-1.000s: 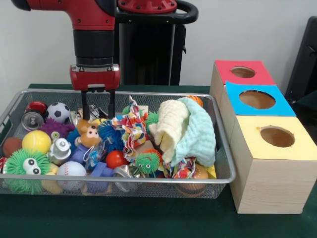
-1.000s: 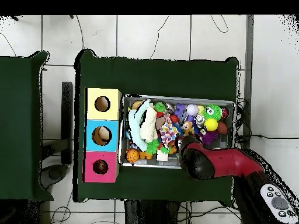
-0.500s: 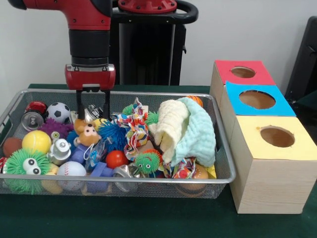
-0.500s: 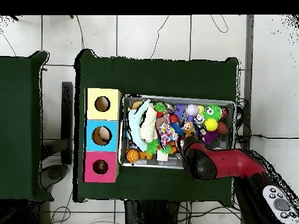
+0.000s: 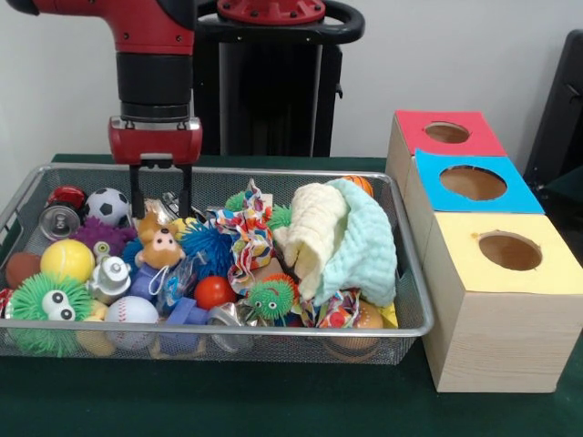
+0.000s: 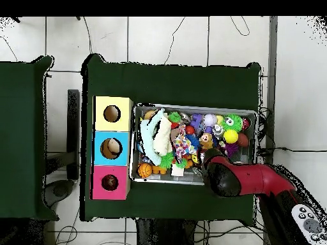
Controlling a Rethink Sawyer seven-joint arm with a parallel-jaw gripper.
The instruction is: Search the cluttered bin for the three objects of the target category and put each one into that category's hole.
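Observation:
My gripper (image 5: 161, 210) hangs open over the back left of the wire bin (image 5: 412, 320), empty, just above an orange monkey toy (image 5: 160, 247). Around the monkey lie a blue spiky ball (image 5: 206, 246), a purple fuzzy toy (image 5: 102, 236), a soccer ball (image 5: 107, 206) and a silver can (image 5: 59, 221). Three boxes with holes stand to the right: red (image 5: 446, 133), blue (image 5: 474, 183), yellow (image 5: 509, 251). In the overhead view the arm (image 6: 225, 179) covers the gripper at the bin's lower edge.
A cream and mint cloth (image 5: 339, 237) and a patterned cloth (image 5: 246, 233) are heaped in the bin's middle and right. A yellow ball (image 5: 66, 259), a green spiky ball with eyes (image 5: 50, 305), a baseball (image 5: 132, 311) and a red ball (image 5: 212, 291) fill the front left.
In the front view the gripper has shifted left, from over the monkey and blue spiky ball toward the bin's back left. It stays open and empty.

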